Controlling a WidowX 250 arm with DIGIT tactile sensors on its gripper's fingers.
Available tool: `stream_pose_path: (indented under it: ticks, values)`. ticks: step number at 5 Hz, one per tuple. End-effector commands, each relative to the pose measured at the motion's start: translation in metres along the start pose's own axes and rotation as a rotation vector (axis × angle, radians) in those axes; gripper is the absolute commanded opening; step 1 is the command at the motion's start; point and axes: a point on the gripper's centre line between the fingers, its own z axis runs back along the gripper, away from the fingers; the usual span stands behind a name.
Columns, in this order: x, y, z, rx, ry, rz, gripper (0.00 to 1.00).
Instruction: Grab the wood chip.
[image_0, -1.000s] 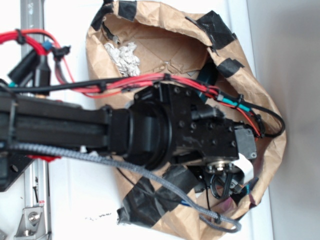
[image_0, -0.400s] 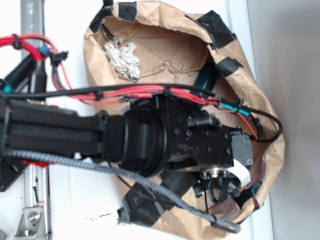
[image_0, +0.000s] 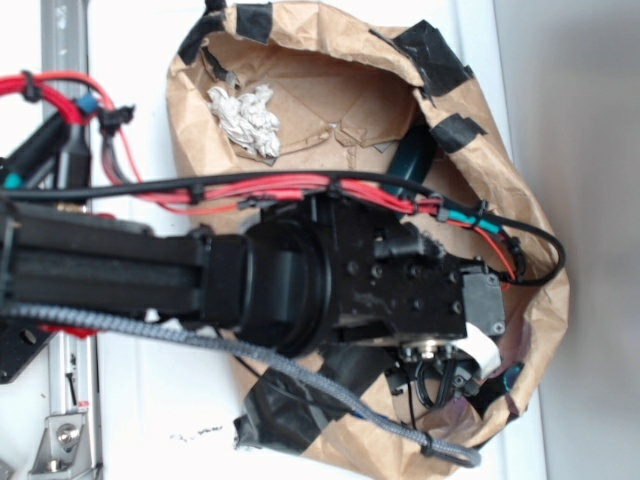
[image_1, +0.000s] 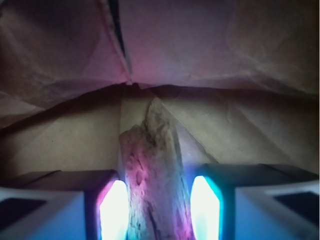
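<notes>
In the wrist view the wood chip, rough and oblong with lengthwise grain, stands between my gripper's two glowing pads. The left pad touches it and the right pad sits right at its other edge, so the jaws are closed on it. It lies on the brown paper floor of the bag, with its ragged tip pointing towards the far fold. In the exterior view my gripper reaches into the bag's lower right corner, and the arm hides the chip.
The brown paper bag, patched with black tape, surrounds the gripper. A white crumpled wad lies at its upper left. A dark teal object sits by the upper right wall. Red and black cables cross the arm.
The arm has shifted downward and a little left in the exterior view. More of the white wad and bag floor shows above it.
</notes>
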Motion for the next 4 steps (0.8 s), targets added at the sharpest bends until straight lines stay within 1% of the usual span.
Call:
stream_pose_path:
  ticks: [1,2,3,4]
  values:
    - [-0.006,-0.002,0.068,0.049,0.009,0.143,0.00]
    - [-0.034,0.013,0.127,0.104,0.135,0.378,0.00]
    - [-0.032,0.016,0.178,0.128,0.120,0.541,0.00]
    - [-0.022,0.008,0.216,0.064,0.228,0.804,0.00]
